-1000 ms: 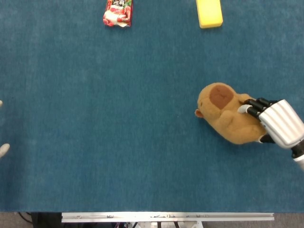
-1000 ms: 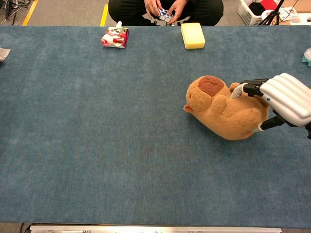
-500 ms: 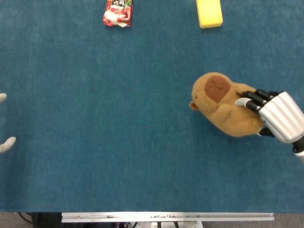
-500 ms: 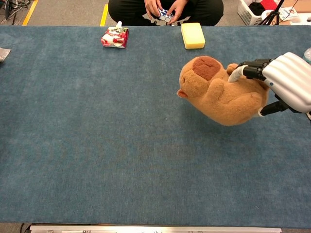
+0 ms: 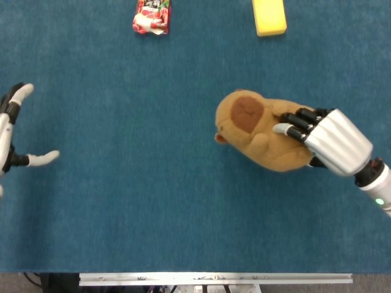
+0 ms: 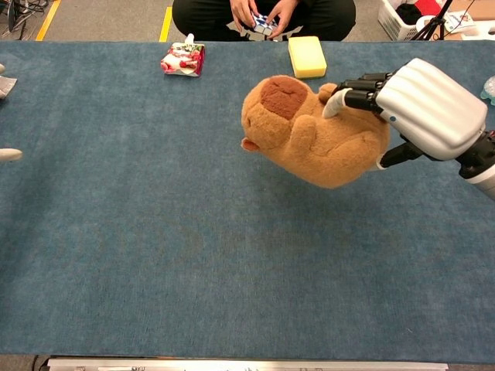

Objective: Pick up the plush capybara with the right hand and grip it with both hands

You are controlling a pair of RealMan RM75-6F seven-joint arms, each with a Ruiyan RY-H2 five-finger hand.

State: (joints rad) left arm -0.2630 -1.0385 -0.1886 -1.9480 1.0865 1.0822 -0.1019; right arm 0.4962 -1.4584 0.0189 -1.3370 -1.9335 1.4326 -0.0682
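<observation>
Plush capybara (image 5: 263,137), rounded tan fuzz with a darker brown patch, is hanging above the blue felt table (image 5: 153,201) (head pointing left); my right hand (image 5: 330,141) is clasping its rear, while my left hand (image 5: 12,131) is spreading its fingers, holding nothing, well apart.

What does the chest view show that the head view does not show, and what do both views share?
Only the chest view shows the seated person beyond the table's far edge, the white basket on the floor, and the capybara hanging above the table.

Only the head view shows most of the left hand, open with fingers apart.

Both show the right hand gripping the plush capybara, the yellow sponge, the red snack packet and the blue table.
</observation>
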